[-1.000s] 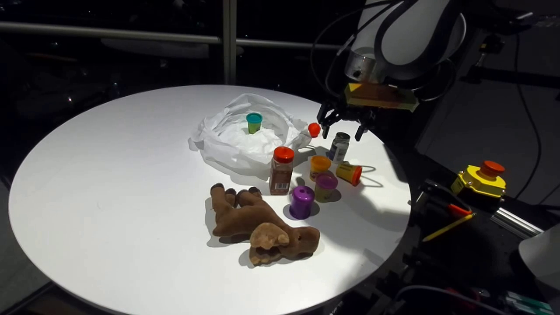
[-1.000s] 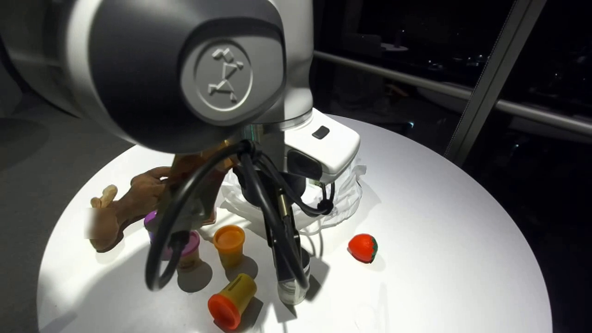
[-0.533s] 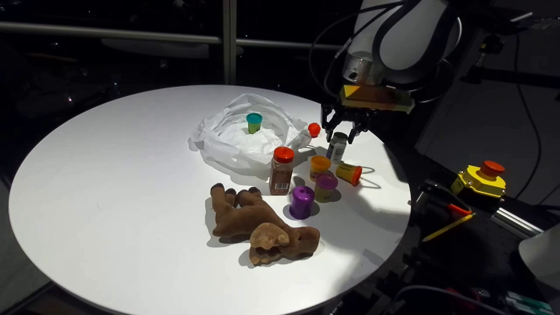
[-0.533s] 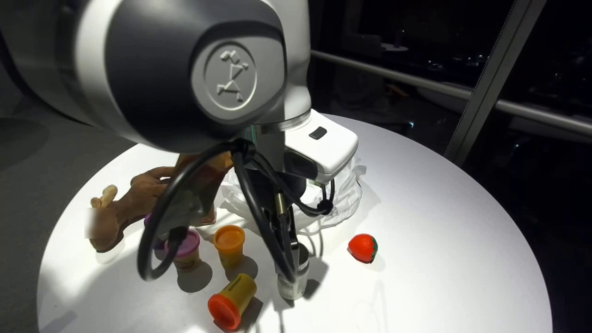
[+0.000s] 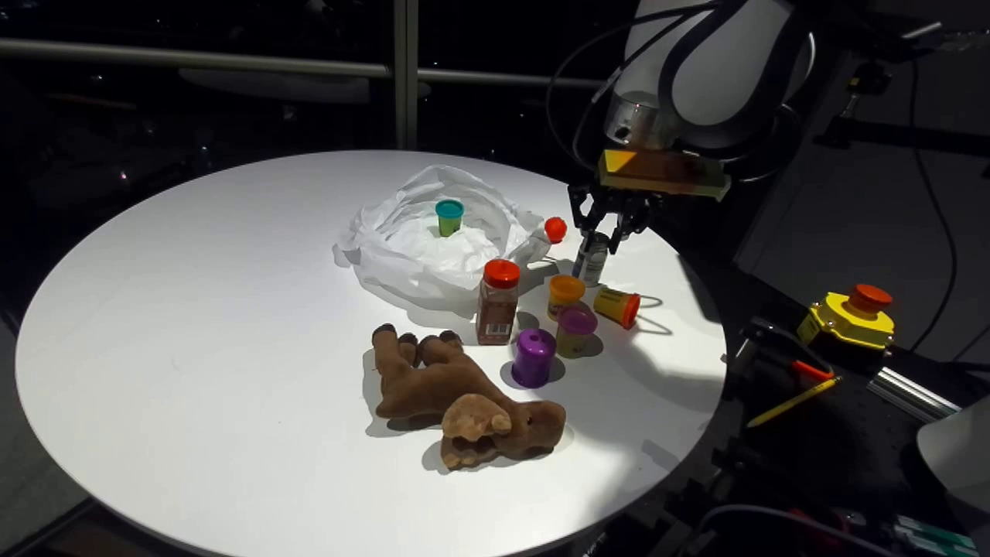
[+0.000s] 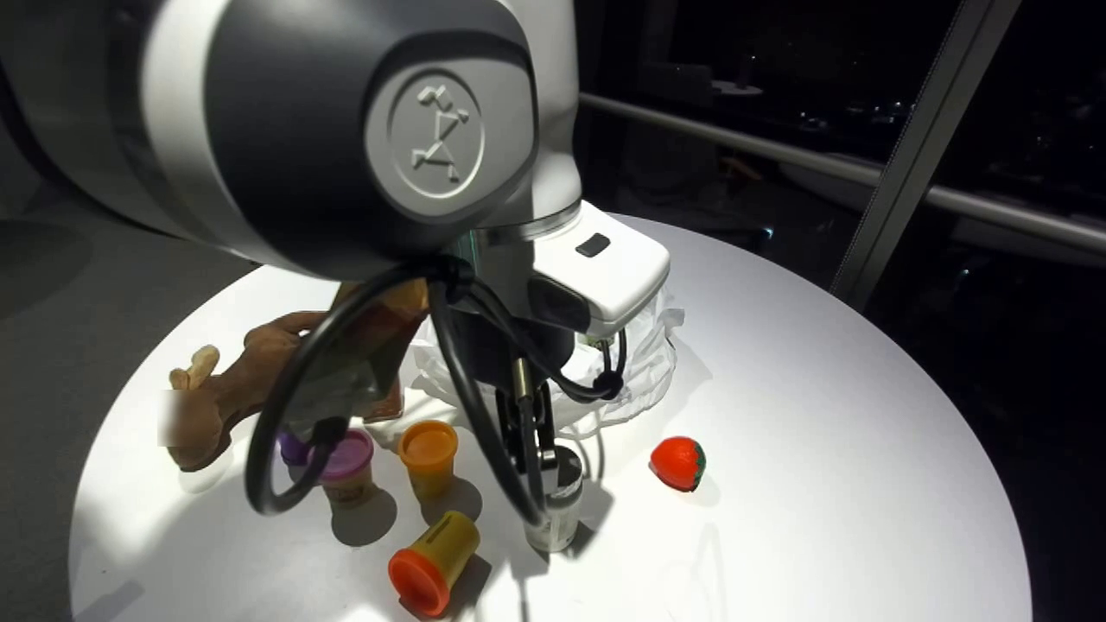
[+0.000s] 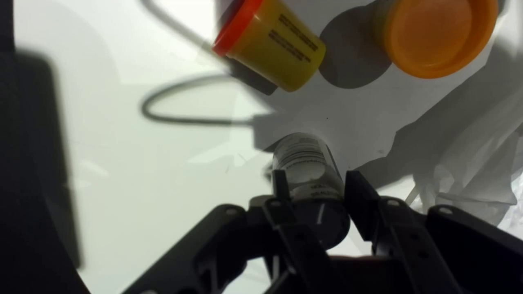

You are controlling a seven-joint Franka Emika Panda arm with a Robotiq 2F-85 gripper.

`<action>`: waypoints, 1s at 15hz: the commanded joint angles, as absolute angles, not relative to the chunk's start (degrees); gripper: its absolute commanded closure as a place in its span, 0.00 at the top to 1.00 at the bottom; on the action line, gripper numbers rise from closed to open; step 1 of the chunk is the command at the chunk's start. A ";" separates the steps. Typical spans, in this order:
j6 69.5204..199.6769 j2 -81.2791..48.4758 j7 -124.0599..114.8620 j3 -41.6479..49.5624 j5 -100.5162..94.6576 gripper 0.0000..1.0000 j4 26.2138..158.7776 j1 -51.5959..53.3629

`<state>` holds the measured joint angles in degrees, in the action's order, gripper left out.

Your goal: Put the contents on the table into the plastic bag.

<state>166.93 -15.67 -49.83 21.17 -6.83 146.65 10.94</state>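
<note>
My gripper (image 5: 599, 247) points down around the top of a dark-lidded glass jar (image 5: 589, 268). In the wrist view a finger presses on each side of the jar (image 7: 304, 163), which fills the space between them; it leans a little. The white plastic bag (image 5: 394, 267) lies spread wide, with a teal-lidded green tub (image 5: 448, 220) inside. Also on the table are a red-lidded bottle (image 5: 496, 309), an orange-lidded tub (image 5: 566, 294), a tipped yellow tub (image 5: 616, 307), a purple-lidded tub (image 5: 576, 333), a purple container (image 5: 534, 360), a brown plush animal (image 5: 433, 391) and a strawberry (image 6: 676, 464).
Around the jar, the orange-lidded tub (image 7: 433, 36) and the yellow tub (image 7: 282, 45) stand close by, and the bag's edge (image 7: 470, 167) lies to one side. A round white table (image 5: 193, 363) bears everything. Loose cables (image 6: 471, 380) hang from the arm.
The fingers have come together from wide apart onto the jar. The jar has shifted slightly and tilted. The arm has barely moved; the other objects have stayed put.
</note>
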 commanded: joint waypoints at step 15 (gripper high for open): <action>144.69 1.10 -58.73 19.14 -27.69 0.17 138.02 6.89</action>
<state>150.63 -4.32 -59.50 26.76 -28.49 140.35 10.93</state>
